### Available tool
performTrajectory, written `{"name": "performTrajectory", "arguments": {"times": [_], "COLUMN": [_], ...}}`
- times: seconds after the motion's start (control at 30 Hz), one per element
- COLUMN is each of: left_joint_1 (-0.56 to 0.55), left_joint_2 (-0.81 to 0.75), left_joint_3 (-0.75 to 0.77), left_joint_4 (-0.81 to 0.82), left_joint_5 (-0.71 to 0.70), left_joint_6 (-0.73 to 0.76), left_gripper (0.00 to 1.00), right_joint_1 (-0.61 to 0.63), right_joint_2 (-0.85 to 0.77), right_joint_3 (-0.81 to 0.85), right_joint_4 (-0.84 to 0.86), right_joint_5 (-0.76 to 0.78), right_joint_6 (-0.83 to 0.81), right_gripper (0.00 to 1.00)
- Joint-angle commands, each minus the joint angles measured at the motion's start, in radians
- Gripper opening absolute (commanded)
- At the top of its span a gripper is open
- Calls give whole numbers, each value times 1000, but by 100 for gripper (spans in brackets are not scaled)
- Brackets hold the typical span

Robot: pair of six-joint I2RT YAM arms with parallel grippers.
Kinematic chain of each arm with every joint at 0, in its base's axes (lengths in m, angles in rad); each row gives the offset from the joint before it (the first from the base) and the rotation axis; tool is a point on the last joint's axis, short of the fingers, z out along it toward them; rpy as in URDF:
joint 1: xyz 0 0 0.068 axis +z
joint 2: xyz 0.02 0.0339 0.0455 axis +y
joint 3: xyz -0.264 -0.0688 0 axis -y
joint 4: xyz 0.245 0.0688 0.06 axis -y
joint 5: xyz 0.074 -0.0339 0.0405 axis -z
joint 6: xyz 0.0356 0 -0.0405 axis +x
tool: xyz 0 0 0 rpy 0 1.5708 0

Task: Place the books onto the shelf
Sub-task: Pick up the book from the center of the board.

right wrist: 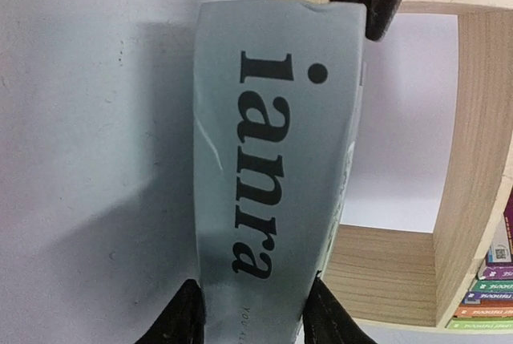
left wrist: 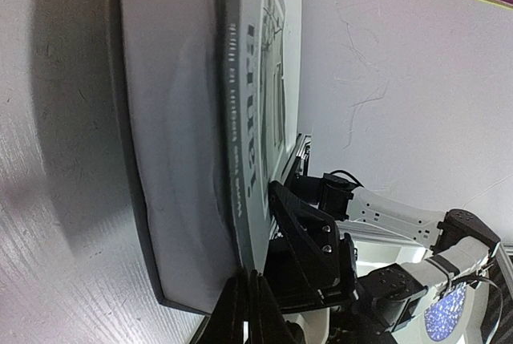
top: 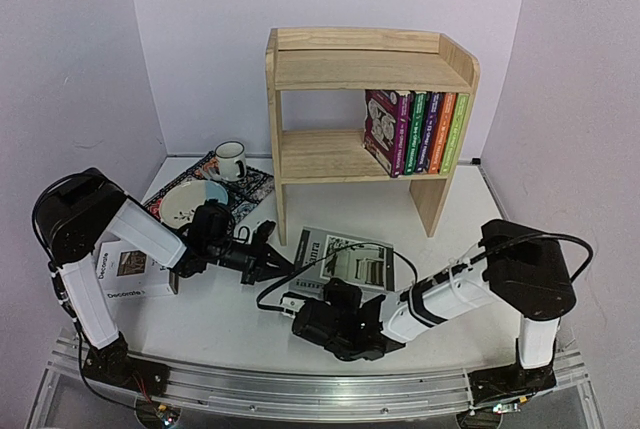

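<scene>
Book status: grey ianra book (top: 350, 261) sits mid-frame below the shelf (top: 320, 154), right gripper (right wrist: 255, 312) clamped on its lower-left corner, left gripper (left wrist: 240, 308) pinched together at its left edge

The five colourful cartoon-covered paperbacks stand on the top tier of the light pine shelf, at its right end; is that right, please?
Not quite: the paperbacks stand on the lower tier of the shelf, at its right end, as the top external view shows.
</scene>
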Motion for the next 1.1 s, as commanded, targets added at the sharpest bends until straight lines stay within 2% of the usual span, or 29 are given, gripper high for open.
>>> {"name": "performTrajectory", "arguments": {"times": [0.0, 0.07, 0.2, 0.3, 0.47, 0.7, 0.87, 1.07], "left_joint_1": [-2, -2, -1, 9, 60, 190, 282, 356], "left_joint_2": [-73, -93, -161, -252, -372, -554, -704, -811], "left_joint_3": [16, 8, -19, -45, -96, -148, -135, -67], "left_joint_4": [58, 58, 58, 57, 57, 47, 21, -65], "left_joint_5": [28, 18, -11, -44, -44, 17, 67, 86], "left_joint_6": [-7, -2, 16, 20, 11, 4, 40, 112], "left_gripper": [14, 22, 48, 57, 60, 65, 66, 66], "right_joint_1": [2, 3, 12, 26, 49, 76, 85, 85], "right_joint_2": [-110, -136, -202, -271, -388, -524, -642, -764], "right_joint_3": [-11, -21, -48, -72, -87, -12, 77, 189], "right_joint_4": [9, 10, 10, 10, -13, -184, -323, -350], "right_joint_5": [43, 36, 7, -13, -59, -151, -280, -376], "right_joint_6": [-15, -20, -37, -49, -66, -47, -21, -70], "right_gripper": [33, 30, 29, 29, 27, 25, 25, 23]}}
